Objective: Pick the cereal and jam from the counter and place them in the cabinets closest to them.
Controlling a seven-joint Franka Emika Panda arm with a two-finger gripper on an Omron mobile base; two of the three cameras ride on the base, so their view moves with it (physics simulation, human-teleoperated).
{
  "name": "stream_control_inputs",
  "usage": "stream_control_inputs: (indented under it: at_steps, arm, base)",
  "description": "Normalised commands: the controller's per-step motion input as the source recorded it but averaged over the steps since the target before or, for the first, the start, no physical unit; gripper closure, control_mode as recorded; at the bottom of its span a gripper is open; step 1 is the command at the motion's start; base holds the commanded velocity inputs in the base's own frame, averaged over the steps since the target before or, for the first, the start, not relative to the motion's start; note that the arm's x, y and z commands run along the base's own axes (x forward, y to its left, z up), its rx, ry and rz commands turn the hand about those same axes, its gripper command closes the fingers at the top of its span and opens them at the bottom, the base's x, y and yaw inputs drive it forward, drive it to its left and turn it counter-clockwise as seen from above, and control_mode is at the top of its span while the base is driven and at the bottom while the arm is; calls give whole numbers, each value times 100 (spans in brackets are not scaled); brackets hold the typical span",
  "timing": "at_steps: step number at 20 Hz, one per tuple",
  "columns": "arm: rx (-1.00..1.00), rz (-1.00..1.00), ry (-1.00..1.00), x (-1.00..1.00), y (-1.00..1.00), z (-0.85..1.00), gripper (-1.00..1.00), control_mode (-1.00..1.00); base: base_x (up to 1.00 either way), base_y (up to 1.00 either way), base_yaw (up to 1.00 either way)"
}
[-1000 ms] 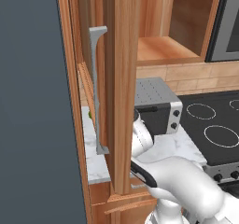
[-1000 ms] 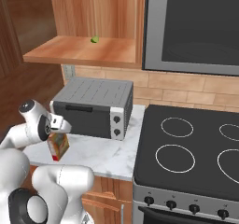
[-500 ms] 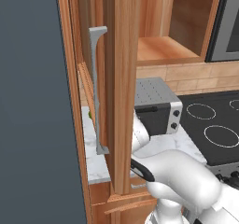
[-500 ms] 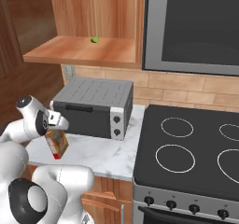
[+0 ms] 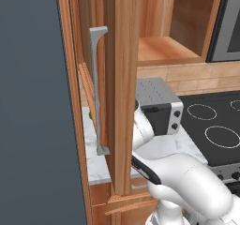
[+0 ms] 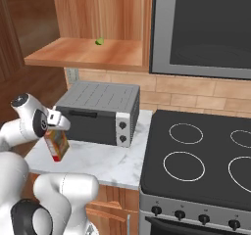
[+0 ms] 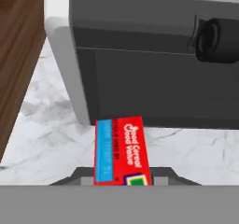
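I had the claw (image 6: 57,131) closed on the cereal (image 6: 58,145), its fingers pinching the top of the red box from both sides. In the right base view the box hung tilted just under the hand, low over the marbled counter (image 6: 105,160), directly in front of the toaster oven (image 6: 95,112); I could not tell whether its bottom edge touched the stone. From the hand view the cereal (image 7: 121,150) sat squarely between the fingertips, with the oven's dark door (image 7: 154,85) close behind it. The open cabinet shelf (image 6: 83,53) was above the oven, with a small green thing (image 6: 99,41) on it.
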Motion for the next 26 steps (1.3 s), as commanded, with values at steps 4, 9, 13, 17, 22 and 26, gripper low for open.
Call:
stream_control_inputs:
  at_steps: [4,9,13,17,22,26]
  arm:
    - [3,0,-3,-23,-20,55,100,-100]
    - [2,0,-4,-30,-26,55,100,-100]
    - [1,0,-7,-27,-25,60,100,-100]
    - [1,0,-8,-22,-20,62,100,-100]
    - [3,0,-9,-23,-18,65,100,-100]
    - [2,0,-9,-22,-15,65,100,-100]
  base:
    - [0,0,0]
    - [0,0,0]
    - [0,0,0]
    - [0,0,0]
    - [0,0,0]
    - [0,0,0]
